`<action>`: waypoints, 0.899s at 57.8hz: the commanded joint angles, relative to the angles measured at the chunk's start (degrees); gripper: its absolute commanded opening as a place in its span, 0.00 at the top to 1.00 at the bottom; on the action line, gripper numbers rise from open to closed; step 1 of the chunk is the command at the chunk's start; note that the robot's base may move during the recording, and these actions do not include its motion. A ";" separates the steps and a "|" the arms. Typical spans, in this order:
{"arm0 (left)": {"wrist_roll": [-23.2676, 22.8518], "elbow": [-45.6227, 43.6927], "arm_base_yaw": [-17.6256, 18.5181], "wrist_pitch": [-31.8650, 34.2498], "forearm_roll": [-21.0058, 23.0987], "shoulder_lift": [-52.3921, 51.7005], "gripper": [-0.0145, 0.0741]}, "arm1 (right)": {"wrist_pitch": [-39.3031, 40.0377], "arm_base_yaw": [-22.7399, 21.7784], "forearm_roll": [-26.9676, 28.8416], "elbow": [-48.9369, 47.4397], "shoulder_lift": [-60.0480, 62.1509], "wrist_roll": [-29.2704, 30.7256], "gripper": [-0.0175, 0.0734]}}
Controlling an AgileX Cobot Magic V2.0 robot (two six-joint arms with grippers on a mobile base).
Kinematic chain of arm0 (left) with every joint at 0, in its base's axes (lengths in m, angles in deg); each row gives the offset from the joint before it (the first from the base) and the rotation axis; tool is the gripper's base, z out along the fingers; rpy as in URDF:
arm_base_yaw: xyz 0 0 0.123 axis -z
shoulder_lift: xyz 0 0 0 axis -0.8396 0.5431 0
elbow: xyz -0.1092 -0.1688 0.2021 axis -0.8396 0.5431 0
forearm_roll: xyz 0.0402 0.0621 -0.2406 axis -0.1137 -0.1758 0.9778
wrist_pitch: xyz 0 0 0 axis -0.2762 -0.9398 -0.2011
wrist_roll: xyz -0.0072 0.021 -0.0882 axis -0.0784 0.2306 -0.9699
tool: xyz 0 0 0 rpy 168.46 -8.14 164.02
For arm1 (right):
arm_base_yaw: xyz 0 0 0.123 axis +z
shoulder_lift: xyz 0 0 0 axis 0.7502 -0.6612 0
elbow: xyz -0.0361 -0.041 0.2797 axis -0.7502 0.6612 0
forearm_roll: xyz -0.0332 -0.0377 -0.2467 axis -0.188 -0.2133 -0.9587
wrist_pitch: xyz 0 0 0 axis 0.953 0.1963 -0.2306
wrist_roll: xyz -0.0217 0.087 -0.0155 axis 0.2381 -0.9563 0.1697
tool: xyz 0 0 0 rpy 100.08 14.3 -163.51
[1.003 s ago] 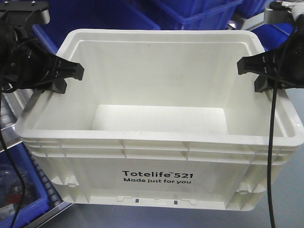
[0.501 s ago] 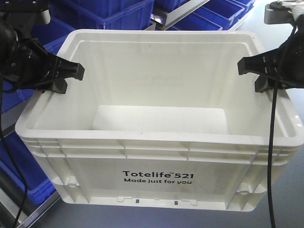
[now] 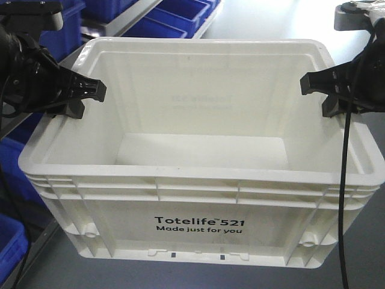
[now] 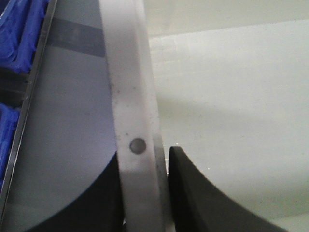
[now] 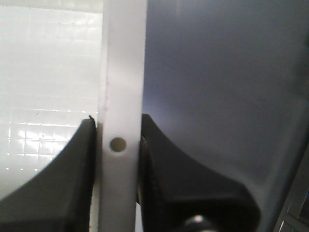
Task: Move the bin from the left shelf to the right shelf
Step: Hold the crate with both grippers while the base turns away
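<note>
The bin [image 3: 198, 223], a large white tote printed "Totelife 521 Made just for you", fills the front view and hangs between both arms, empty inside. My left gripper [image 3: 81, 99] is shut on its left rim, and the left wrist view shows the rim [image 4: 130, 121] pinched between the two black fingers [image 4: 193, 193]. My right gripper [image 3: 325, 96] is shut on the right rim. The right wrist view has that rim [image 5: 120, 96] clamped between its fingers [image 5: 174, 174].
Blue plastic bins [image 3: 168, 21] on a metal shelf sit behind the tote at upper left. More blue bins [image 3: 9, 241] show at lower left beside a shelf rail [image 4: 29, 96]. Grey floor [image 3: 271, 21] lies beyond and to the right.
The background has slid leftward: the blue bins behind the tote moved off to the left and grey floor now shows at upper right. Both grippers hold the tote's rims as before.
</note>
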 commanded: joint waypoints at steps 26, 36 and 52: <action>1.58 -2.24 0.63 5.92 2.00 -2.73 0.84 | 6.28 0.33 1.23 -2.43 2.45 1.76 0.81; 1.58 -2.24 0.63 5.98 2.00 -2.73 0.84 | 6.28 0.33 1.27 -2.43 2.45 1.76 0.81; 1.58 -2.24 0.63 5.98 2.00 -2.73 0.84 | 6.23 0.33 1.24 -2.43 2.45 1.76 0.81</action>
